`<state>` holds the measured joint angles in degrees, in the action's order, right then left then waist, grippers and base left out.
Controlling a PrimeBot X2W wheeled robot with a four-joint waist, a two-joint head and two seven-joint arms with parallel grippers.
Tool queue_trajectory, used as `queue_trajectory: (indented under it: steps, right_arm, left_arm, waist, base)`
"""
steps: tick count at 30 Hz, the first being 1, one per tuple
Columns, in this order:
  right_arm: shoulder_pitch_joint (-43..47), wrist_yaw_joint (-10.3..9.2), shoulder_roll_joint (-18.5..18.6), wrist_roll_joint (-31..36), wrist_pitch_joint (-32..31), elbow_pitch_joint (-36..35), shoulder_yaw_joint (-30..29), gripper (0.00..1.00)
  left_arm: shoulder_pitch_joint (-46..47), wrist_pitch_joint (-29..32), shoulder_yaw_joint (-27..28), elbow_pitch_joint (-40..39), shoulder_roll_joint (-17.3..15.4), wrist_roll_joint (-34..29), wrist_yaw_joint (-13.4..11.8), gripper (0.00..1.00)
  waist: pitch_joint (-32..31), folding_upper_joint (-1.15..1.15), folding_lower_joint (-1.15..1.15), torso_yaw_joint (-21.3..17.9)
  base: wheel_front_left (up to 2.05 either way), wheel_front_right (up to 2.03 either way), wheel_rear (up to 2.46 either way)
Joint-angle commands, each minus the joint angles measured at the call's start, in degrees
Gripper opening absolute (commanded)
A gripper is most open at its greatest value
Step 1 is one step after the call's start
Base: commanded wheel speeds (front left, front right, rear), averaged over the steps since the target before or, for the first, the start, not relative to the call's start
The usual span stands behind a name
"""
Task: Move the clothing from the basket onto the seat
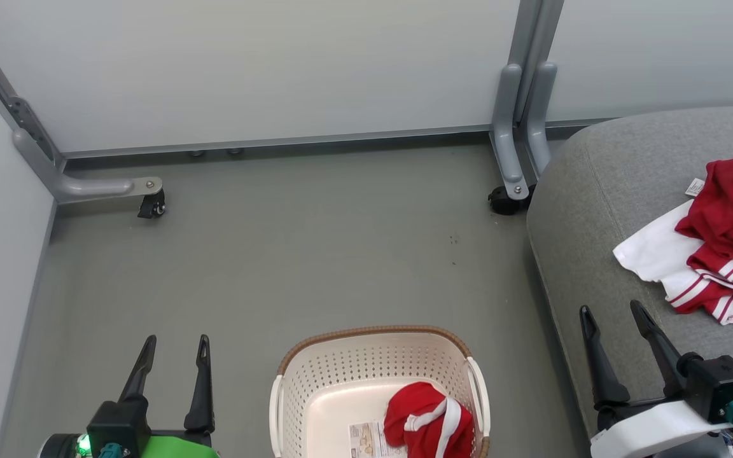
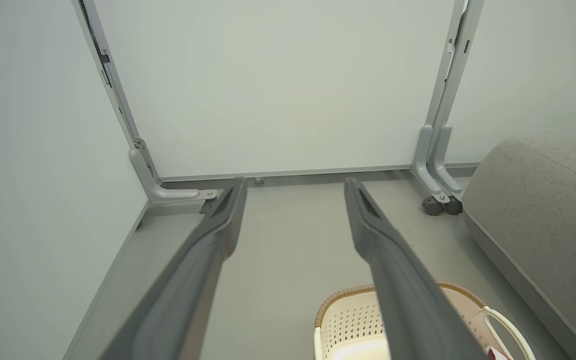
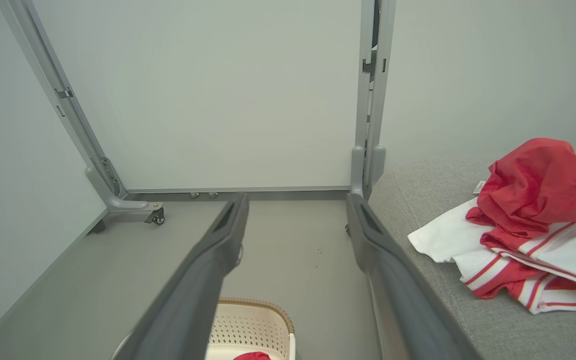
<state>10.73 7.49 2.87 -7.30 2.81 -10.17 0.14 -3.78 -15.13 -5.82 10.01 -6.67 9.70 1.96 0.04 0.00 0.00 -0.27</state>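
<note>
Garment in the basket: a bunched red piece with a white band (image 1: 429,416) lies against the right wall of the basket (image 1: 341,366), just beside the label sticker (image 1: 366,440) on its bottom.
Garments on the seat: a red and white pile (image 1: 716,242) rests on the seat (image 1: 589,191), well apart from the basket.
Basket: cream, perforated and brown-rimmed, it stands on the floor (image 1: 277,267) near the seat's front edge; bare bottom shows left of the bundle.
Handling: judged soft, light and limp, neither fragile nor slippery. It should sag and trail once lifted, and a hanging cuff could snag on the rim.
Where to take hold: the raised crown of the bundle, pinching several layers at once (the white band looks like a thicker ridge to bite on). A single loose edge would let the rest unroll.
Left pincer (image 1: 176,340): fingers spread wide, holding nothing, above the floor left of the basket.
Right pincer (image 1: 611,308): fingers spread wide, holding nothing, over the seat's front edge, right of the basket and nearer the bundle.
Progress: judged mostly done, with one bundle left to lift out.
Next move calls for: a reach down inside the right wall, clear of the handle.
</note>
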Motion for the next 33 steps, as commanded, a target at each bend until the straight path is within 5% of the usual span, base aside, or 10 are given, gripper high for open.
queue_trajectory:
  steps: [1,11,33]
  right_arm:
    - [-0.21,0.0,0.09,-0.08,-0.1,-0.58,-0.04,1.0]
    - [-7.7,-0.01,0.16,0.33,0.94,-3.34,0.08,1.0]
    - [-22.34,0.0,0.02,-2.11,7.93,-5.38,0.22,1.0]
  left_arm:
    - [0.77,-0.02,-0.04,-0.01,-0.05,-0.65,0.32,1.0]
    - [11.35,-0.01,-5.56,4.35,0.84,-3.43,3.05,1.0]
    - [40.4,0.08,-29.76,33.33,3.54,-1.9,5.57,1.0]
  waist:
    - [0.65,0.0,0.0,-0.1]
    - [11.06,0.0,0.0,-2.69]
    - [41.06,0.0,0.0,-12.17]
  base:
    - [0.0,0.0,0.0]
    - [0.0,0.0,0.0]
    - [0.0,0.0,0.0]
